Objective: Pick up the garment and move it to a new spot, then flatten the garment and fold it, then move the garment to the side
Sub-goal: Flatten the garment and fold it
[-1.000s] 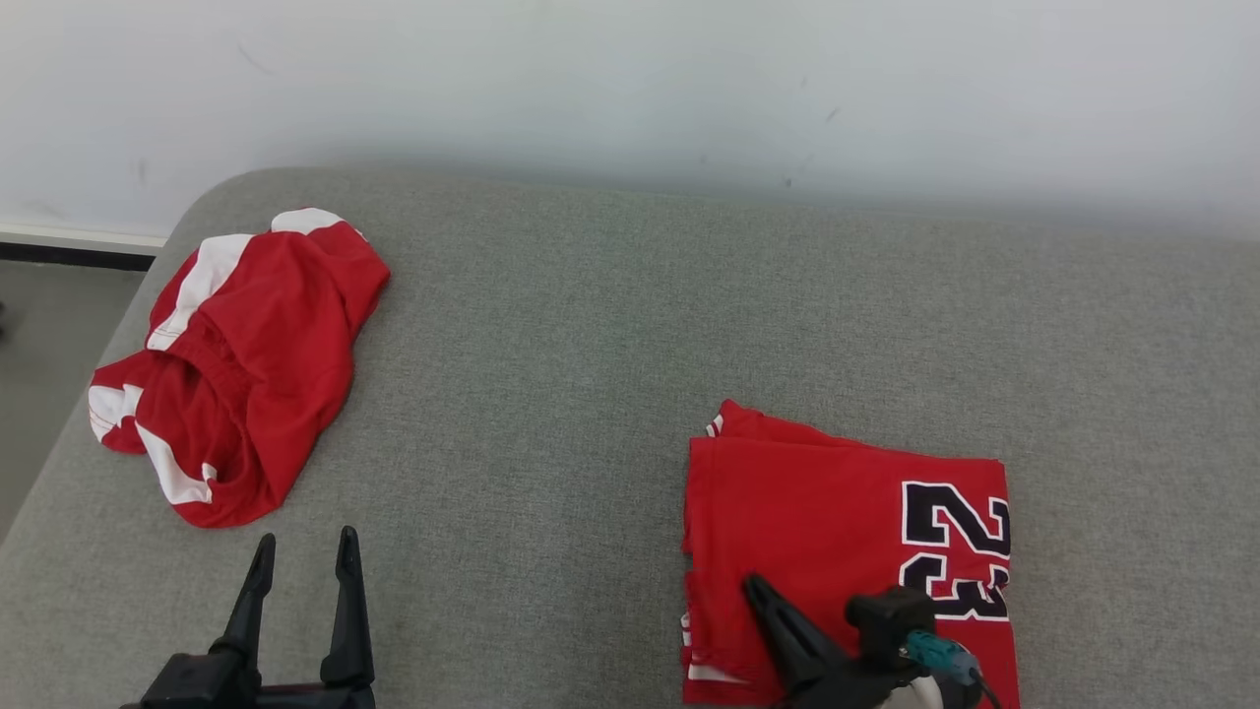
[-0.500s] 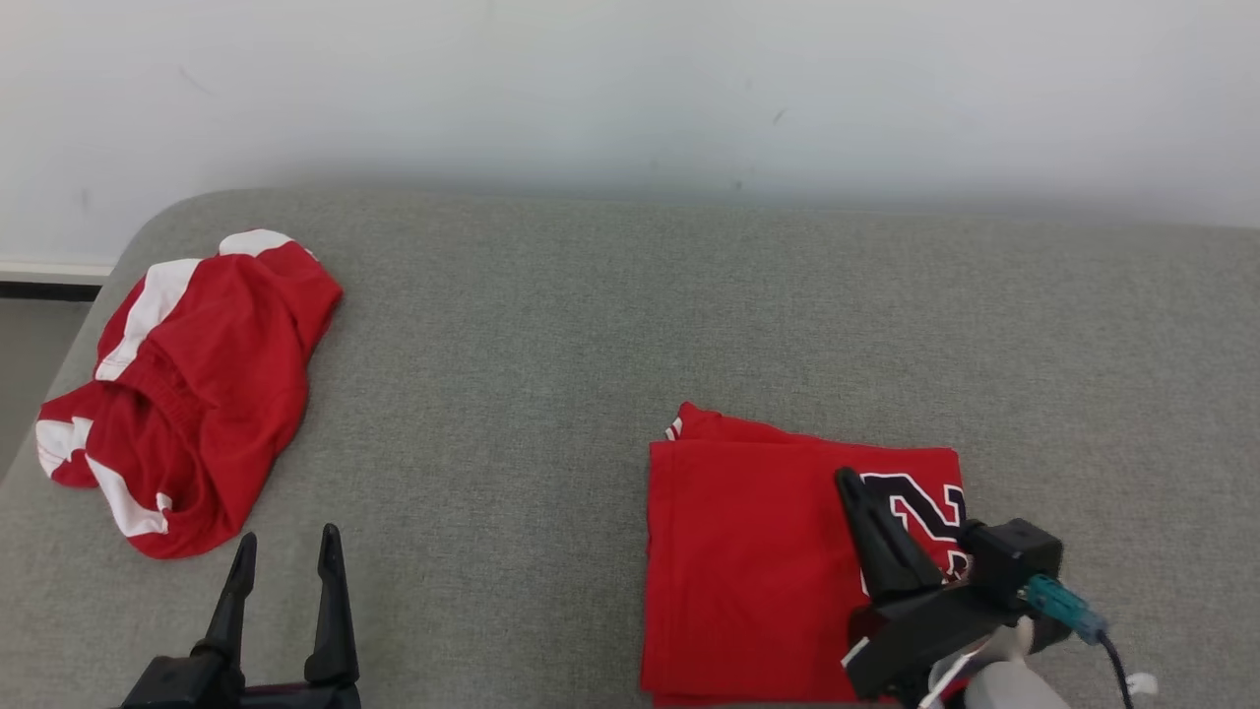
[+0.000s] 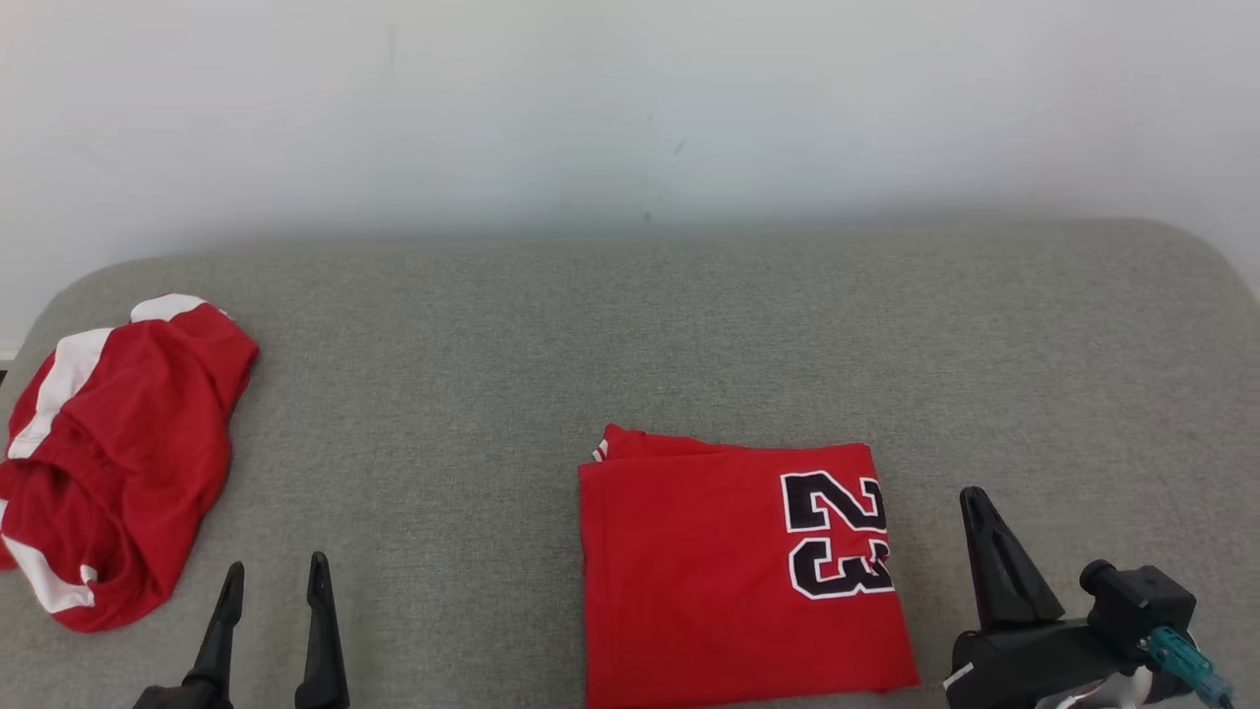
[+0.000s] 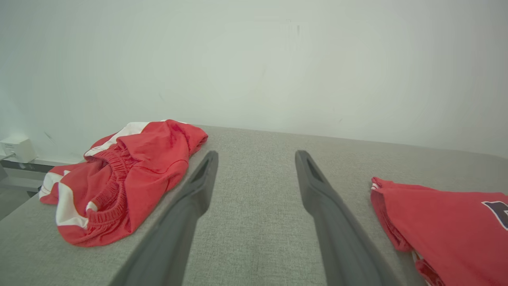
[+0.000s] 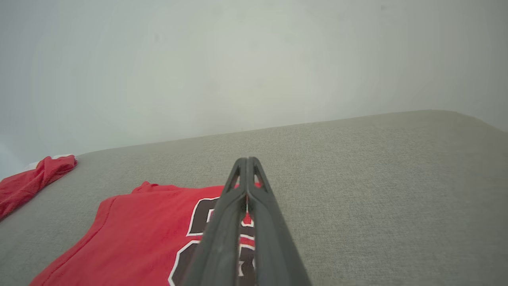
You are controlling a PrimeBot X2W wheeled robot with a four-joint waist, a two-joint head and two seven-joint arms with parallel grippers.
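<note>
Fabric surface (image 3: 591,325), grey, beneath folded garment (image 3: 709,591); pale wall (image 3: 630,98)

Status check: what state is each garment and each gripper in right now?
Red jersey with the black number 23: folded into a flat rectangle, lying on the grey fabric surface, not held.
Red and white shorts: crumpled in a heap at the surface's left end, not held.
Left gripper: fingers open, empty, over bare surface.
Right gripper: fingers shut, empty, beside the jersey's right edge.
</note>
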